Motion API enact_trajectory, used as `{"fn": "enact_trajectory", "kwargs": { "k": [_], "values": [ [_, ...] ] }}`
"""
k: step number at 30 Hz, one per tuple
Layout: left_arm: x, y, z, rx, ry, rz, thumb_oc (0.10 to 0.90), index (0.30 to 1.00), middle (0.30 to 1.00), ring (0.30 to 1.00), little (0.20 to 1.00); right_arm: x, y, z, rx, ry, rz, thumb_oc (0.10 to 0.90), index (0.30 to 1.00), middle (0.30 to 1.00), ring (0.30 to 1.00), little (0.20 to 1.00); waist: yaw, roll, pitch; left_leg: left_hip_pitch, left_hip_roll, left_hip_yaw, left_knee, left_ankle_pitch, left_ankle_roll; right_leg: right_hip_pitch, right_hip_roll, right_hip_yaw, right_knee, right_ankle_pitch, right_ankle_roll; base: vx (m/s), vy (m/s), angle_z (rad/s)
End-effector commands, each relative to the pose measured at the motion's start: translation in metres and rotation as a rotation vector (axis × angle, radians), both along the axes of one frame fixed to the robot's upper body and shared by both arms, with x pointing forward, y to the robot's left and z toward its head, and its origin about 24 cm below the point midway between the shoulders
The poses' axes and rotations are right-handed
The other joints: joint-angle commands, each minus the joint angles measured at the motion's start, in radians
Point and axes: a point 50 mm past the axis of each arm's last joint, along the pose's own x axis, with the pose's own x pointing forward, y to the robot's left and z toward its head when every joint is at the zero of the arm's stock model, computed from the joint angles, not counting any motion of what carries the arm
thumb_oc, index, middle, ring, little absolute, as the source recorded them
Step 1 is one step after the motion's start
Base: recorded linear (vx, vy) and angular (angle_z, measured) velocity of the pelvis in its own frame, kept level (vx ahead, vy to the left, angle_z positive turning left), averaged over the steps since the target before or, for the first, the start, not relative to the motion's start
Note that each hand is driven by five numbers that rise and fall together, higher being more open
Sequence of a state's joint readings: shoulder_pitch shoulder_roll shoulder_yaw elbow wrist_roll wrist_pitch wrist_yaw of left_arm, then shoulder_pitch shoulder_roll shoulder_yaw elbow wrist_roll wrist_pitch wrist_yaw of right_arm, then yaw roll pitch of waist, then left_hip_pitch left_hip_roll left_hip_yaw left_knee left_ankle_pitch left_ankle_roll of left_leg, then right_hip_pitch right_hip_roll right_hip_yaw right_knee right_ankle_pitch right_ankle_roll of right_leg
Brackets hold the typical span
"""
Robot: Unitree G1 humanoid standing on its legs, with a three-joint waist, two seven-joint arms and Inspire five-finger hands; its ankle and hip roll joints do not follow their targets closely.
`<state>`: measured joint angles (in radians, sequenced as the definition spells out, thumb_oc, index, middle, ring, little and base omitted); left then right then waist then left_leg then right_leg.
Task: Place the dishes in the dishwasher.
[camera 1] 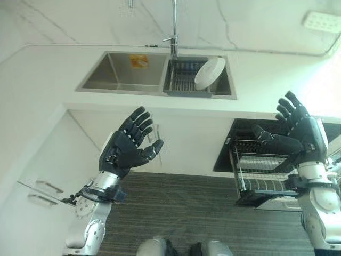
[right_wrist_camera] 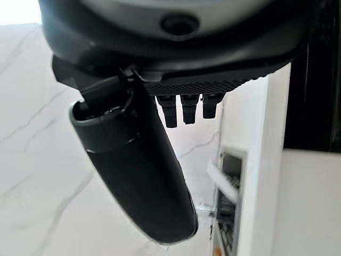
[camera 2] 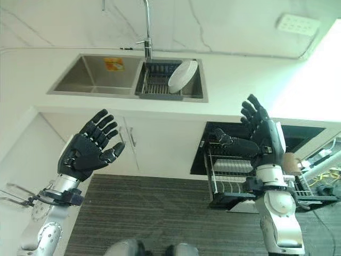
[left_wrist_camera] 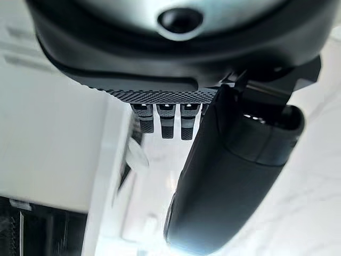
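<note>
A white plate (camera 1: 209, 73) leans upright in a dark drying rack (camera 1: 183, 80) inside the right basin of the steel sink (camera 1: 120, 72). The dishwasher (camera 1: 277, 154) under the counter at the right stands open, its wire rack (camera 1: 261, 178) pulled out. My left hand (camera 1: 128, 145) is raised in front of the counter, fingers straight and spread, holding nothing. Out in front of the dishwasher my right hand (camera 1: 295, 129) is held up the same way, open and empty. Both hands are well short of the plate.
A tall tap (camera 1: 173, 29) rises behind the sink. White cabinet doors (camera 1: 181, 141) run below the counter, with handles (camera 1: 42, 192) at the lower left. A wall socket (camera 1: 322, 21) sits at the top right. Dark striped floor (camera 1: 181, 213) lies between the arms.
</note>
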<state>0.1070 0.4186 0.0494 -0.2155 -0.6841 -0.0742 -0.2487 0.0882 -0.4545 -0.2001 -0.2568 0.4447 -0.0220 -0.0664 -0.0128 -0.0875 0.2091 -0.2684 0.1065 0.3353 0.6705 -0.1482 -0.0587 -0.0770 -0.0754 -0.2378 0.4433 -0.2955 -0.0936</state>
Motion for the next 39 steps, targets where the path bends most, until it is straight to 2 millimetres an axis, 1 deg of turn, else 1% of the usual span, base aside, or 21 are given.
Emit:
{"fn": "enact_trajectory", "kwargs": {
  "k": [1, 2, 4, 6, 11, 14, 18, 19, 20, 21, 22, 24, 26, 27, 28, 30, 32, 33, 34, 35, 39],
  "values": [
    [0.000, 0.000, 0.051, -0.009, -0.292, 0.015, 0.800, 0.900, 0.900, 0.900, 0.900, 0.004, 0.000, 0.055, -0.072, -0.256, 0.056, 0.800, 0.900, 0.900, 0.900, 0.900, -0.014, 0.086, -0.058, 0.081, 0.091, -0.095, -0.370, 0.130, -0.058, 0.082, 0.029, 0.036, -0.143, 0.057, 0.143, 0.24, 0.283, -0.71],
    [-0.001, 0.002, 0.050, -0.008, -0.293, 0.024, 0.800, 0.900, 0.900, 0.900, 0.900, 0.002, 0.000, 0.054, -0.073, -0.249, 0.064, 0.800, 0.900, 0.900, 0.900, 0.900, -0.013, 0.094, -0.067, 0.051, 0.095, -0.120, -0.370, 0.117, -0.061, 0.084, 0.032, 0.045, -0.143, 0.052, 0.150, 0.27, 0.288, -0.62],
    [-0.004, 0.005, 0.049, -0.010, -0.302, 0.038, 0.800, 0.900, 0.900, 0.900, 0.900, -0.001, -0.003, 0.052, -0.074, -0.241, 0.082, 0.800, 0.900, 0.900, 0.900, 0.900, -0.004, 0.099, -0.077, 0.018, 0.083, -0.185, -0.370, 0.139, -0.067, 0.101, 0.041, 0.080, -0.143, 0.035, 0.150, 0.23, 0.237, -0.66],
    [-0.007, 0.003, 0.049, 0.026, -0.325, 0.050, 0.800, 0.900, 0.900, 0.900, 0.900, -0.001, -0.002, 0.052, -0.072, -0.245, 0.098, 0.800, 0.900, 0.900, 0.900, 0.900, 0.001, 0.097, -0.091, 0.021, 0.075, -0.187, -0.370, 0.084, -0.056, 0.107, 0.028, 0.073, -0.143, 0.028, 0.157, 0.20, 0.241, -0.54],
    [-0.002, 0.001, 0.059, 0.084, -0.367, 0.041, 0.800, 0.900, 0.900, 0.900, 0.900, -0.001, -0.002, 0.056, -0.035, -0.262, 0.103, 0.800, 0.900, 0.900, 0.900, 0.900, 0.001, 0.104, -0.108, 0.065, 0.030, -0.173, -0.370, 0.023, -0.011, 0.130, -0.004, 0.055, -0.143, 0.031, 0.187, 0.21, 0.256, -0.56],
    [0.004, -0.007, 0.067, 0.138, -0.405, 0.013, 0.800, 0.900, 0.900, 0.900, 0.900, 0.001, 0.003, 0.055, -0.027, -0.268, 0.067, 0.800, 0.900, 0.900, 0.900, 0.900, 0.002, 0.098, -0.118, 0.097, -0.010, -0.189, -0.370, -0.014, 0.024, 0.145, -0.031, 0.029, -0.143, 0.119, 0.226, 0.20, 0.228, 0.08],
    [0.007, -0.012, 0.073, 0.149, -0.425, -0.032, 0.800, 0.900, 0.900, 0.900, 0.900, 0.001, 0.005, 0.057, 0.024, -0.321, 0.008, 0.800, 0.900, 0.900, 0.900, 0.900, 0.002, 0.103, -0.118, 0.120, -0.038, -0.216, -0.370, -0.035, 0.052, 0.166, -0.026, 0.010, -0.143, 0.197, 0.257, 0.16, 0.198, 0.24],
    [0.007, -0.015, 0.075, 0.151, -0.433, -0.046, 0.800, 0.900, 0.900, 0.900, 0.900, 0.001, 0.008, 0.056, 0.028, -0.328, 0.009, 0.800, 0.900, 0.900, 0.900, 0.900, 0.003, 0.109, -0.116, 0.133, -0.048, -0.225, -0.370, -0.042, 0.062, 0.157, -0.023, 0.000, -0.089, 0.239, 0.265, 0.14, 0.196, 0.16],
    [0.007, -0.016, 0.076, 0.154, -0.437, -0.052, 0.800, 0.900, 0.900, 0.900, 0.900, 0.001, 0.010, 0.056, 0.028, -0.329, 0.016, 0.800, 0.900, 0.900, 0.900, 0.900, 0.003, 0.110, -0.113, 0.136, -0.054, -0.228, -0.370, -0.043, 0.067, 0.138, -0.025, 0.002, -0.042, 0.246, 0.269, 0.15, 0.239, 0.05],
    [0.006, -0.017, 0.078, 0.165, -0.448, -0.062, 0.800, 0.900, 0.900, 0.900, 0.900, 0.000, 0.014, 0.055, 0.020, -0.324, 0.027, 0.800, 0.900, 0.900, 0.900, 0.900, 0.002, 0.116, -0.108, 0.148, -0.066, -0.240, -0.370, -0.049, 0.077, 0.082, -0.028, 0.004, 0.093, 0.274, 0.272, 0.10, 0.200, 0.00],
    [0.005, -0.017, 0.078, 0.170, -0.451, -0.062, 0.800, 0.900, 0.900, 0.900, 0.900, 0.000, 0.015, 0.054, 0.014, -0.322, 0.034, 0.800, 0.900, 0.900, 0.900, 0.900, 0.002, 0.117, -0.104, 0.154, -0.069, -0.239, -0.370, -0.054, 0.080, 0.037, -0.040, 0.004, 0.144, 0.283, 0.269, 0.12, 0.186, -0.06],
    [0.004, -0.018, 0.080, 0.178, -0.453, -0.064, 0.800, 0.900, 0.900, 0.900, 0.900, 0.002, 0.016, 0.051, 0.008, -0.294, 0.052, 0.800, 0.900, 0.900, 0.900, 0.900, 0.007, 0.112, -0.101, 0.160, -0.069, -0.234, -0.370, -0.057, 0.079, 0.005, -0.053, -0.018, 0.106, 0.268, 0.254, 0.11, 0.037, -0.06],
    [0.004, -0.017, 0.083, 0.170, -0.457, -0.067, 0.800, 0.900, 0.900, 0.900, 0.900, 0.002, 0.015, 0.051, 0.013, -0.285, 0.066, 0.800, 0.900, 0.900, 0.900, 0.900, 0.009, 0.106, -0.097, 0.168, -0.061, -0.229, -0.370, -0.061, 0.071, 0.020, -0.057, -0.043, -0.013, 0.266, 0.242, 0.14, -0.102, -0.29],
    [0.004, -0.017, 0.083, 0.172, -0.460, -0.072, 0.800, 0.900, 0.900, 0.900, 0.900, 0.001, 0.013, 0.052, 0.023, -0.296, 0.070, 0.800, 0.900, 0.900, 0.900, 0.900, 0.005, 0.098, -0.089, 0.181, -0.053, -0.222, -0.370, -0.072, 0.065, 0.025, -0.067, -0.053, -0.127, 0.282, 0.238, 0.14, -0.185, -0.33],
    [0.003, -0.018, 0.084, 0.175, -0.463, -0.073, 0.800, 0.900, 0.900, 0.900, 0.900, 0.000, 0.012, 0.052, 0.028, -0.303, 0.075, 0.800, 0.900, 0.900, 0.900, 0.900, -0.001, 0.092, -0.081, 0.189, -0.053, -0.220, -0.370, -0.079, 0.062, 0.011, -0.078, -0.042, -0.143, 0.283, 0.239, 0.13, -0.231, -0.23],
    [0.003, -0.021, 0.084, 0.190, -0.464, -0.078, 0.800, 0.900, 0.900, 0.900, 0.900, -0.002, 0.010, 0.053, 0.043, -0.310, 0.094, 0.800, 0.900, 0.900, 0.900, 0.900, -0.016, 0.072, -0.077, 0.197, -0.062, -0.220, -0.370, -0.096, 0.059, -0.042, -0.113, 0.021, -0.143, 0.264, 0.247, 0.12, -0.243, -0.12],
    [0.003, -0.023, 0.083, 0.195, -0.460, -0.085, 0.800, 0.900, 0.900, 0.900, 0.900, -0.005, 0.011, 0.054, 0.051, -0.317, 0.105, 0.800, 0.900, 0.900, 0.900, 0.900, -0.029, 0.061, -0.082, 0.204, -0.065, -0.222, -0.370, -0.114, 0.057, -0.083, -0.137, 0.071, -0.143, 0.292, 0.262, 0.18, -0.297, 0.27],
    [0.003, -0.022, 0.083, 0.195, -0.459, -0.084, 0.800, 0.900, 0.900, 0.900, 0.900, -0.005, 0.012, 0.054, 0.049, -0.318, 0.110, 0.800, 0.900, 0.900, 0.900, 0.900, -0.031, 0.059, -0.084, 0.211, -0.061, -0.223, -0.370, -0.122, 0.056, -0.091, -0.141, 0.076, -0.143, 0.298, 0.267, 0.24, -0.400, 0.33],
    [0.002, -0.022, 0.083, 0.204, -0.457, -0.082, 0.800, 0.900, 0.900, 0.900, 0.900, -0.006, 0.014, 0.055, 0.041, -0.333, 0.125, 0.800, 0.900, 0.900, 0.900, 0.900, -0.027, 0.060, -0.089, 0.216, -0.048, -0.220, -0.370, -0.124, 0.052, -0.095, -0.137, 0.070, -0.143, 0.240, 0.265, 0.23, -0.395, 0.19],
    [0.002, -0.023, 0.083, 0.208, -0.454, -0.080, 0.800, 0.900, 0.900, 0.900, 0.900, -0.006, 0.014, 0.058, 0.037, -0.347, 0.129, 0.800, 0.900, 0.900, 0.900, 0.900, -0.024, 0.060, -0.094, 0.216, -0.041, -0.219, -0.370, -0.123, 0.048, -0.092, -0.133, 0.064, -0.143, 0.218, 0.264, 0.22, -0.396, 0.15],
    [0.003, -0.024, 0.082, 0.160, -0.425, -0.080, 0.800, 0.900, 0.900, 0.900, 0.900, 0.003, 0.022, 0.066, 0.035, -0.369, 0.174, 0.800, 0.900, 0.900, 0.900, 0.900, -0.006, 0.058, -0.116, 0.226, 0.011, -0.200, -0.370, -0.112, 0.018, -0.074, -0.110, 0.035, -0.143, 0.171, 0.242, 0.20, -0.399, 0.10]
  ]
}}
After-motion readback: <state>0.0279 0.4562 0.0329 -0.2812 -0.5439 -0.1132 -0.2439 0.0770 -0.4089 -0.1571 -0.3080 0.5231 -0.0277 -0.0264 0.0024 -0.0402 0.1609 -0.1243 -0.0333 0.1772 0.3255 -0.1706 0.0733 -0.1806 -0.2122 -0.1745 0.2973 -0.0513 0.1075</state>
